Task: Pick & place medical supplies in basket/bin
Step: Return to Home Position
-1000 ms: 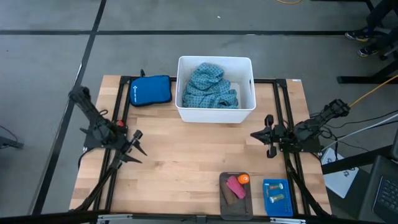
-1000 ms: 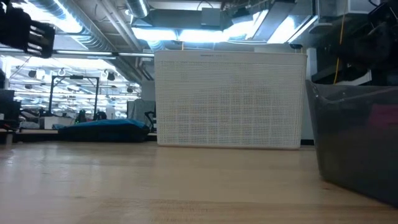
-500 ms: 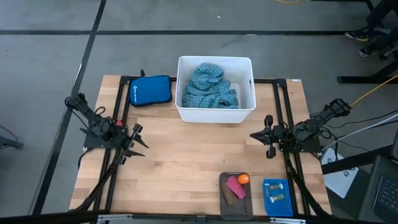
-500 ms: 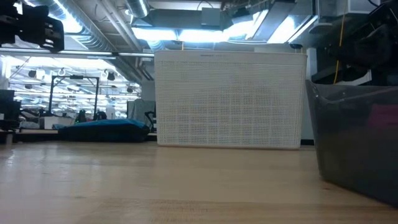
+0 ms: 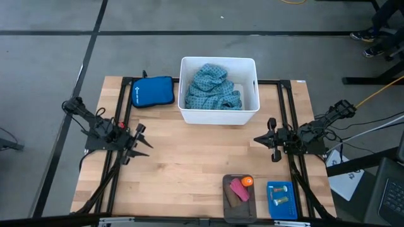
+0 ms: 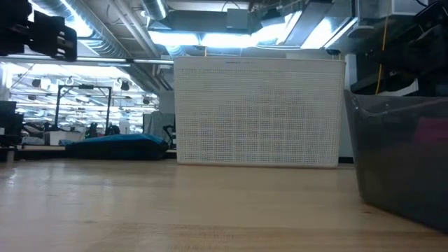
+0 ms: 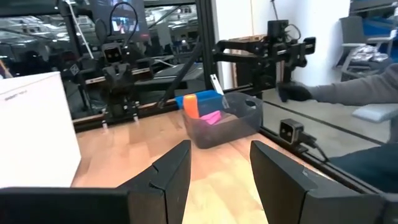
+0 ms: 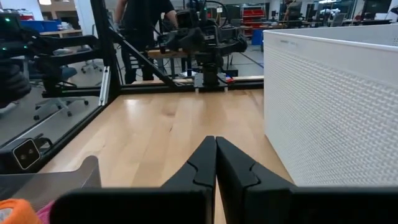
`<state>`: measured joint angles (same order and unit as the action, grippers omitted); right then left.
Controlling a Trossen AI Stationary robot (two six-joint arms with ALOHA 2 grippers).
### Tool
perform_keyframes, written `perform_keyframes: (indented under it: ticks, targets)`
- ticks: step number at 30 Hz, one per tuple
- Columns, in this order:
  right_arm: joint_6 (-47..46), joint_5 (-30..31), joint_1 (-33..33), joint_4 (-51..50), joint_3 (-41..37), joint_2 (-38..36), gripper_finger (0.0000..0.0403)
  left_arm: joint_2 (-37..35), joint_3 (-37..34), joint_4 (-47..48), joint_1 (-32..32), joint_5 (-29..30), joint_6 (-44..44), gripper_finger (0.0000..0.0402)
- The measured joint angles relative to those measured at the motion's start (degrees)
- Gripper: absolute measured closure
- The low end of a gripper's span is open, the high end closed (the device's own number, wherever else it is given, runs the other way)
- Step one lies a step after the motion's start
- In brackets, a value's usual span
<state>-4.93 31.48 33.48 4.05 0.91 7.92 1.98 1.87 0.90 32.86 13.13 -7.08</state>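
The teal-blue dotted cloth (image 5: 213, 88) lies crumpled inside the white tub (image 5: 252, 108) at the table's far middle. A pink piece (image 5: 238, 190) and an orange piece (image 5: 247, 181) lie in the dark-grey tray (image 5: 227, 205) at the near edge. Tiny tan pieces (image 5: 281, 200) sit in the small blue basket (image 5: 271, 213) right of the tray. My left gripper (image 5: 144, 140) (image 7: 221, 149) hovers open over the table's left side. My right gripper (image 5: 257, 136) (image 8: 216, 140) hovers shut over the right side, pointing left.
A royal-blue zip pouch (image 5: 153, 91) lies left of the tub at the far edge. Bare wood spans the middle between both grippers. Black frame rails run along the left and right sides. A person's sleeve (image 7: 348, 93) shows beyond the table's near edge.
My left arm has drawn back: its elbow swung out toward the table's left edge and its gripper shifted a little toward the far edge, staying open. The right arm and all objects have kept still.
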Motion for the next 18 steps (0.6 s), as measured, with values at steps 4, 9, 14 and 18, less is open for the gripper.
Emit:
perform_keyframes:
  ticks: [4, 9, 14, 18]
  targets:
    - [0.0, 0.0, 0.0, 0.0, 0.0, 0.0, 0.0395, 0.8, 0.0, 0.1, -0.8, -0.6, -0.6, 0.0238]
    - [0.0, 0.0, 0.0, 0.0, 0.0, 0.0, 0.0395, 4.0, 0.0, 0.5, -0.8, -2.8, -0.6, 0.0238]
    - [0.0, 0.0, 0.0, 0.0, 0.0, 0.0, 0.0395, 7.7, 0.0, 0.5, -0.8, -2.8, -1.3, 0.0238]
    - [0.0, 0.0, 0.0, 0.0, 0.0, 0.0, 0.0395, 9.9, 0.0, 0.1, -0.8, -2.8, -3.1, 0.0238]
